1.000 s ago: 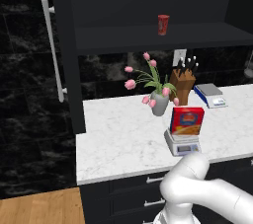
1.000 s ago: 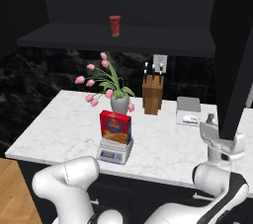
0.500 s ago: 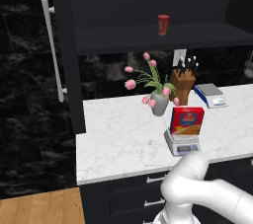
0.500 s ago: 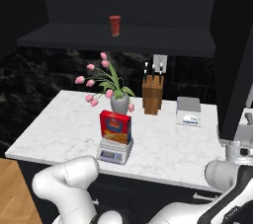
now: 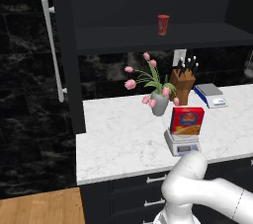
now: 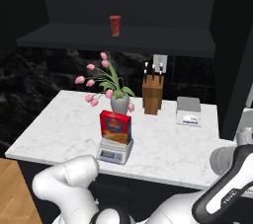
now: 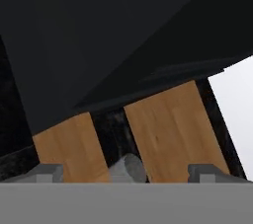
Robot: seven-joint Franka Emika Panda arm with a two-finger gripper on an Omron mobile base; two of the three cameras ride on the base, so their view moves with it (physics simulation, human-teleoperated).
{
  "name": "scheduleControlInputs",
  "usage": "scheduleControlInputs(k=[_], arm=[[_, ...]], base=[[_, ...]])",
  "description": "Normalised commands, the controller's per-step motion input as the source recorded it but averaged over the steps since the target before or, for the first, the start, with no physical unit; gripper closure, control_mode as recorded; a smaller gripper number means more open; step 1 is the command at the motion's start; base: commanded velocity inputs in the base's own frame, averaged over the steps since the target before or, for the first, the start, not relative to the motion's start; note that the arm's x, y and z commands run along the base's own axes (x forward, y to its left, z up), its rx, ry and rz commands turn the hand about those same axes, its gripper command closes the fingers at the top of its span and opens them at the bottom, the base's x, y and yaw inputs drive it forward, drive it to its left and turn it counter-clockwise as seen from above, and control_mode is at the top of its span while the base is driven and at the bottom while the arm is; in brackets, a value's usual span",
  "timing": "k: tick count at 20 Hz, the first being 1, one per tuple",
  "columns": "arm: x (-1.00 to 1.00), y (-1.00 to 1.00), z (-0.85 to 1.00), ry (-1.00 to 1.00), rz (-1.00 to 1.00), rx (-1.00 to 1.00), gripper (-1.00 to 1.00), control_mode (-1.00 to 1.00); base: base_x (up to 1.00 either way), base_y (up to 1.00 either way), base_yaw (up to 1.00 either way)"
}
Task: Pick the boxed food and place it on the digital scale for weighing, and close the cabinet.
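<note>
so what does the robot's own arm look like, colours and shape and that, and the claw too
The arm is glossy white, built of thick rounded tube sections with bulbous elbows. A dark, nearly black joint band carries small pale lettering, too small to read, and a thin dark seam rings one section. No loose cables show. In the hand view the claw has two small, blocky dark grey tips.

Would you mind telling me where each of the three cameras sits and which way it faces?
Left base view: behind the arm's left, facing forward and down at the counter, where the boxed food stands on the digital scale; white arm at lower right.
Right base view: behind its right, same counter; arm at lower left and right.
Hand view: on the hand, facing dark cabinet panels and wood floor; the gripper has its tips wide apart.
Both base views share box, scale, tulip vase and knife block.
</note>
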Motion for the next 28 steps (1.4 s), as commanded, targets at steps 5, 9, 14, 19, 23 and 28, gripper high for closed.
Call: scheduleControlInputs(k=[5,9,14,19,23,28], arm=[[-0.02,0.17,0.76,-0.29,0.06,-0.07,-1.00,-1.00],[-0.05,0.37,0.92,-0.38,0.11,-0.13,-1.00,-1.00],[-0.24,0.84,0.69,-0.33,0.17,-0.22,-1.00,-1.00],[-0.35,1.00,0.66,-0.07,0.09,-0.41,-1.00,-1.00],[-0.05,1.00,0.68,0.08,0.00,-0.41,-1.00,-1.00],[0.17,1.00,0.35,0.35,-0.07,-0.32,-1.00,-1.00]], base=[[0.00,0.00,0.00],[0.00,0.00,0.00],[0.00,0.00,0.00],[0.00,0.00,0.00],[0.00,0.00,0.00],[0.00,0.00,0.00]])
